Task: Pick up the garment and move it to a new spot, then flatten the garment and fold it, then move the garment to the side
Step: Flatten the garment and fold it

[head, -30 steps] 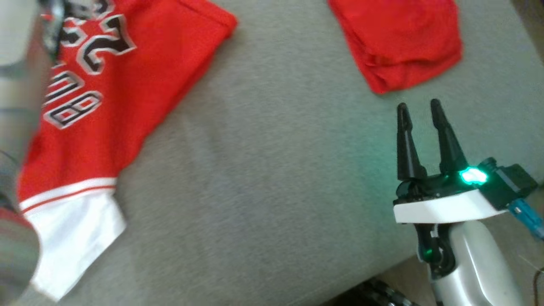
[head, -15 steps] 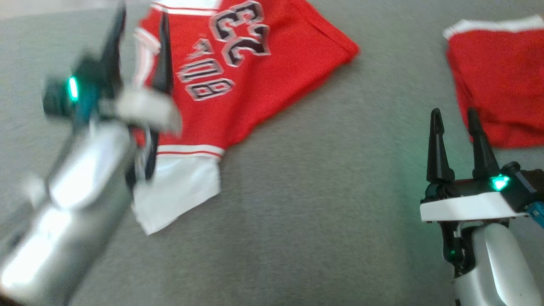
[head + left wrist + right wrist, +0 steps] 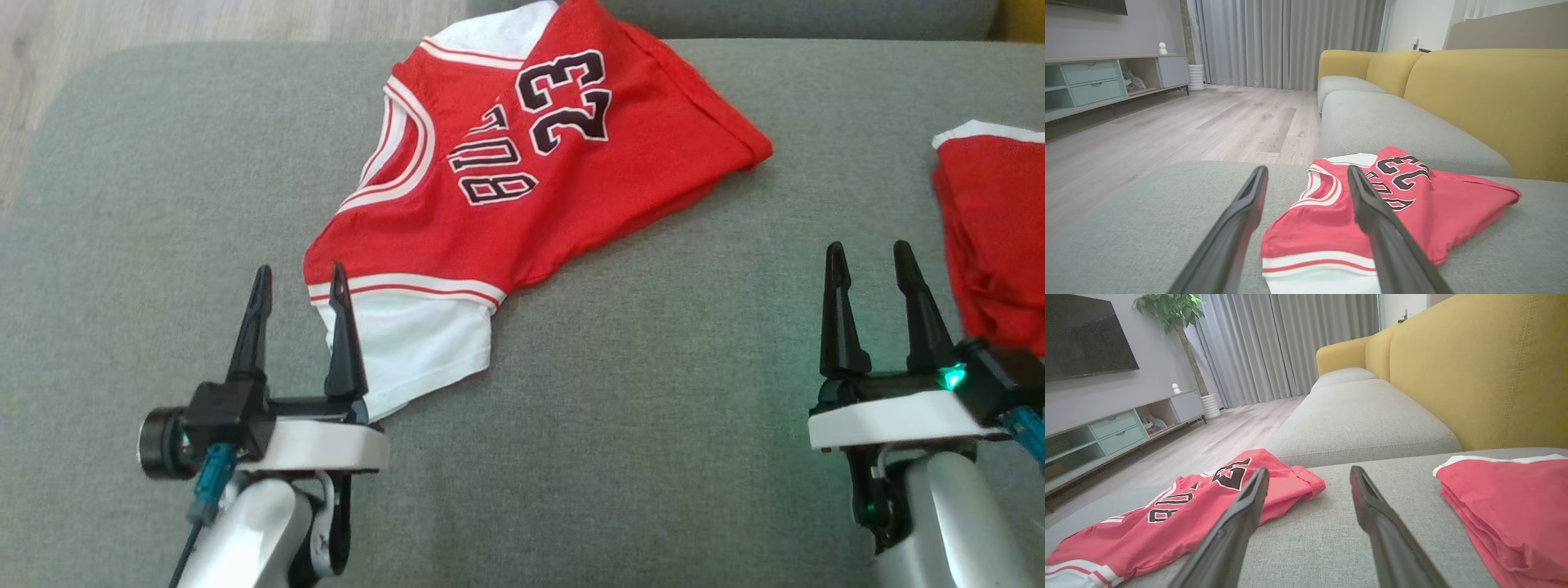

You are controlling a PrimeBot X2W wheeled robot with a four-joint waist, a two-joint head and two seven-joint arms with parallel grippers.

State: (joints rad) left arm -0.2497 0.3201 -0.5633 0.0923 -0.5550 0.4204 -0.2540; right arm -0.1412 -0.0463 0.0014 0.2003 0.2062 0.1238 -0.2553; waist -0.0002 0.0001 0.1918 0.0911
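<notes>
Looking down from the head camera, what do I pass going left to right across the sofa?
left end effector, open → red number 23 jersey → right end effector, open → folded red garment at the right edge
</notes>
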